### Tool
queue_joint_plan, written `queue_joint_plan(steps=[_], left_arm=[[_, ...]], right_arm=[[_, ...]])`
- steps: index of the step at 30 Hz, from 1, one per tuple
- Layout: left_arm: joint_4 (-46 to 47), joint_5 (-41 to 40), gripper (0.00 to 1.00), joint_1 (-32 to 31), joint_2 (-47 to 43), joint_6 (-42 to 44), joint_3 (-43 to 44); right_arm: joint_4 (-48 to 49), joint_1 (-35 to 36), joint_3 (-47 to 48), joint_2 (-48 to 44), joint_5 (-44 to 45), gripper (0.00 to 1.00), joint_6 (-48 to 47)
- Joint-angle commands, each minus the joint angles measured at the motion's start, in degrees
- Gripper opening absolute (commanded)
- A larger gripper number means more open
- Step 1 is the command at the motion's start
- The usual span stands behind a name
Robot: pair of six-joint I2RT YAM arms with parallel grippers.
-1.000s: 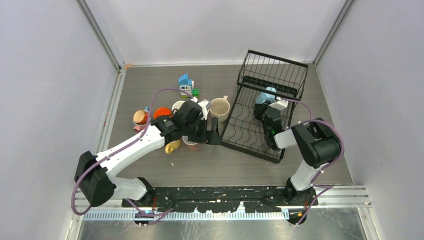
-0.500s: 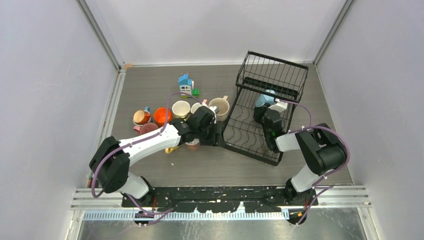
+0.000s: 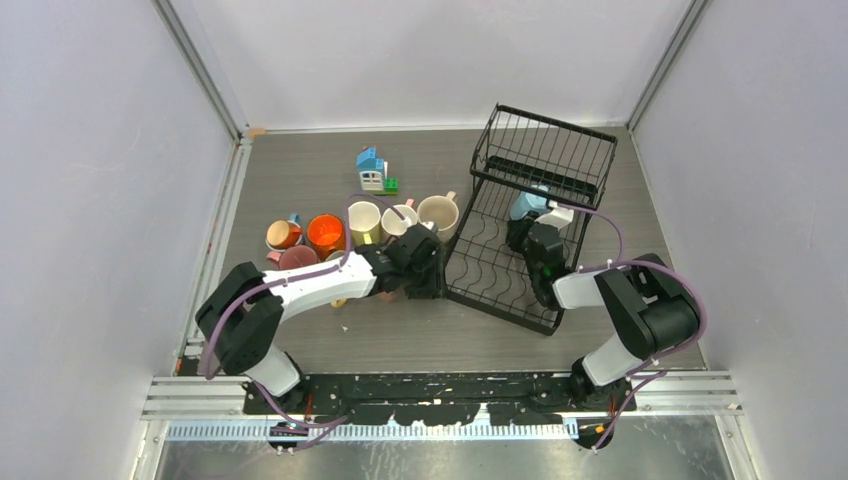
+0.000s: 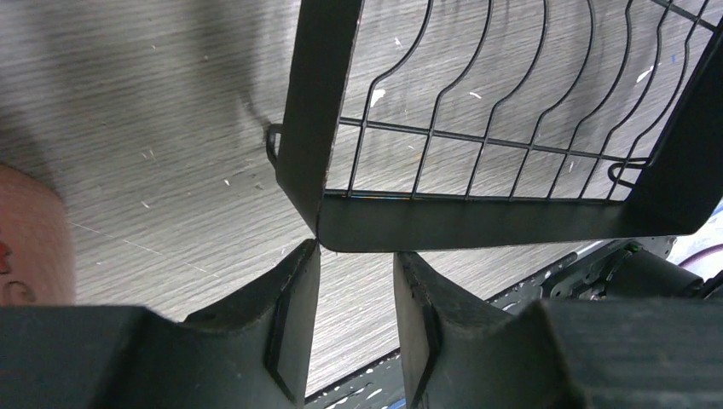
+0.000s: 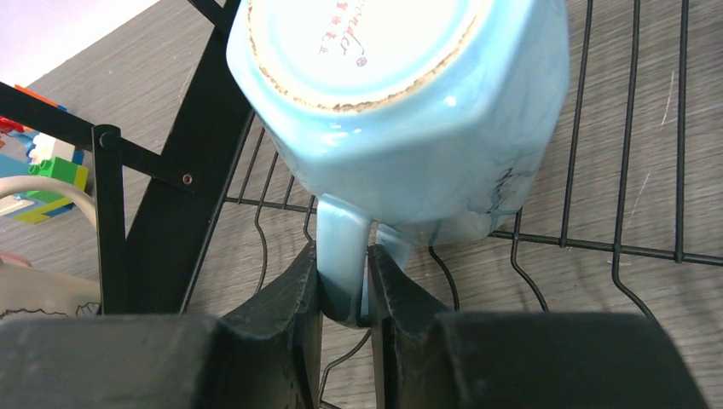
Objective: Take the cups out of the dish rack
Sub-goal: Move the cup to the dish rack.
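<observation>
the right end effector [image 5: 344, 273] is clamped on the handle of the light blue mug [image 5: 401, 119], inside the dish rack [image 3: 545, 150]; left end effector [image 4: 354, 281] sits part-open and empty at the rack's corner; other mugs [image 3: 325, 232] are on the desk [image 3: 300, 170]

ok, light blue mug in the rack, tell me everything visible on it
The light blue mug is glossy glazed ceramic with faceted sides and faint dark marbling. It is tipped, unglazed foot ring and red printed stamp facing the wrist camera. The right gripper is shut on its handle, over the lower wires of the dish rack.
</observation>
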Motion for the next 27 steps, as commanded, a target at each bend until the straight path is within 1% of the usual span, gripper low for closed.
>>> queue_joint_plan(steps=[1, 7, 15, 27], left_arm=[[6.98, -4.63, 0.37, -0.63, 1.56, -3.70, 0.11], [8.88, -4.87, 0.31, -0.74, 2.68, -5.51, 0.77], [9.61, -4.41, 0.21, -0.83, 4.30, -7.04, 1.14], [9.83, -5.73, 0.15, -0.83, 4.63, -7.96, 1.12]], right_arm=[[-1.53, 1.34, -0.53, -3.15, 1.33, 0.10, -5.69], [-0.66, 1.62, -2.10, -3.62, 0.28, 0.09, -3.25], [1.03, 3.06, -3.75, -2.55, -0.22, 0.10, -1.53], [1.37, 4.19, -5.05, -1.08, 0.16, 0.18, 0.86]])
